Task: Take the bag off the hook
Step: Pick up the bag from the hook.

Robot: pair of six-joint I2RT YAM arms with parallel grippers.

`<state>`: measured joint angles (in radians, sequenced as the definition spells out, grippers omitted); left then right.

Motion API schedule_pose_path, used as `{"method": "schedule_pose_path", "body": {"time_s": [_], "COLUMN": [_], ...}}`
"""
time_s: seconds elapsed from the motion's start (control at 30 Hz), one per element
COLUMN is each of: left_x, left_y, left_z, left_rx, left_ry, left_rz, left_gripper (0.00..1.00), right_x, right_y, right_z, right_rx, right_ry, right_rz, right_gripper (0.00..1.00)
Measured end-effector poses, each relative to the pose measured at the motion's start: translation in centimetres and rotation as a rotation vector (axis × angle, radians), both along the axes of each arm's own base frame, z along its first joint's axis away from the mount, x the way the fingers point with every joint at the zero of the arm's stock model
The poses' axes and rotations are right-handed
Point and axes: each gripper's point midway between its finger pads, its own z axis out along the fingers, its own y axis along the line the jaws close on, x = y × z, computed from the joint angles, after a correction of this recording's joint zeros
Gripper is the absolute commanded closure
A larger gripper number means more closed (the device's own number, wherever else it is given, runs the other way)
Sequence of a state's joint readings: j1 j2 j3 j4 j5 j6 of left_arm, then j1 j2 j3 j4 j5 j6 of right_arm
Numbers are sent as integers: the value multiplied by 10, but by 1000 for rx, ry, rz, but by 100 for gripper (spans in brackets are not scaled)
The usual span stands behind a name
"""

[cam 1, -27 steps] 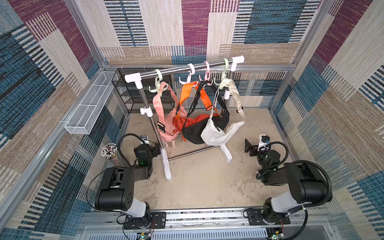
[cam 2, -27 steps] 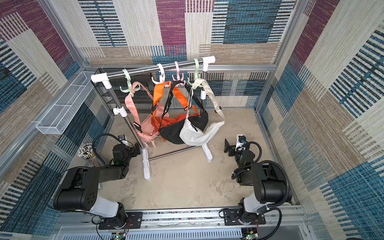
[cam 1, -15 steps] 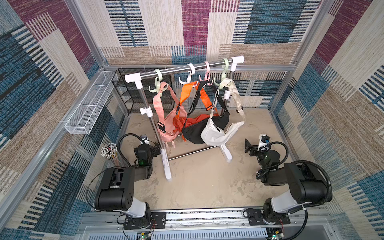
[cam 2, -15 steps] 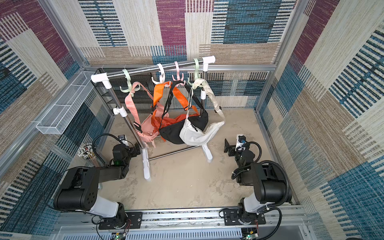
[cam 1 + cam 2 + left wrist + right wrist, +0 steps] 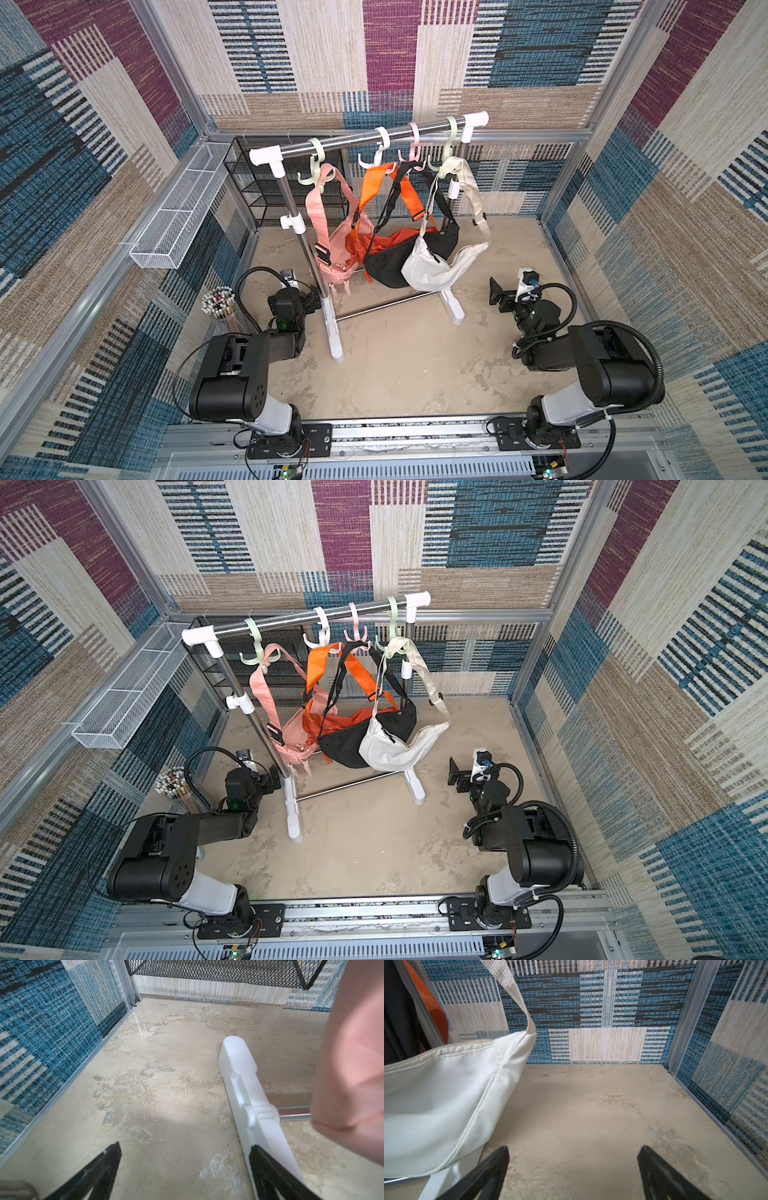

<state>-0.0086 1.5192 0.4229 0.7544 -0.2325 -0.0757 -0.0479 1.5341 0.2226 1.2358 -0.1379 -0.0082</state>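
Risk: left tool [image 5: 185,1147] & right tool [image 5: 574,1147] open, empty. White bag [image 5: 436,1095] hangs just beside right tool; if I pull sideways, strap [image 5: 516,995] cd snag hook [image 5: 443,165], tipping rack [image 5: 361,139].

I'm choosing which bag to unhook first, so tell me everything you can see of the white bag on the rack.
The white bag is a crescent-shaped sling bag of smooth, slightly shiny fabric with stitched seams and a zip along its top edge. Its cream woven strap, with a dark buckle, loops over the pale green hook at the right end of the rail. It hangs tilted, clear of the floor, overlapping the black bag.
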Motion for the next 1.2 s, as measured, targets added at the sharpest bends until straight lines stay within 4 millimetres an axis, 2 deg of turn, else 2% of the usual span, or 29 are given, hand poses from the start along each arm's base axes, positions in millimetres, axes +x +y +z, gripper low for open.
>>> {"method": "schedule_pose_path", "body": {"time_s": [0.17, 0.23, 0.3, 0.33, 0.4, 0.57, 0.7, 0.8, 1.0, 1.2], "left_x": [0, -2, 0, 1, -3, -33, -53, -65, -88, -112], "left_y": [0, -1, -2, -1, 1, 10, 17, 19, 13, -13], "left_z": [2, 10, 35, 54, 81, 117, 147, 181, 259, 322], "left_rx": [0, 5, 9, 10, 16, 19, 4, -16, -66, -119], "left_ry": [-4, -2, -26, -64, -118, -164, -207, -250, -323, -360], "left_rz": [-1, -7, -17, -14, -2, 55, 96, 115, 90, -60], "left_gripper": [17, 20, 20, 21, 23, 26, 30, 38, 51, 58], "right_x": [0, 6, 24, 30, 34, 28, 21, 13, -4, -2], "right_y": [0, -1, -3, -4, -1, 16, 28, 32, 37, 40], "right_z": [0, 8, 35, 50, 66, 73, 96, 113, 166, 219], "right_rx": [0, 1, -2, -3, -6, 14, 48, 74, 94, 93], "right_ry": [1, 9, -16, -36, -47, 21, 18, 18, -32, -51], "right_rz": [0, -4, -14, -14, 7, 101, 167, 191, 215, 234], "right_gripper": [0, 1, 4, 5, 7, 15, 19, 21, 28, 31]}}
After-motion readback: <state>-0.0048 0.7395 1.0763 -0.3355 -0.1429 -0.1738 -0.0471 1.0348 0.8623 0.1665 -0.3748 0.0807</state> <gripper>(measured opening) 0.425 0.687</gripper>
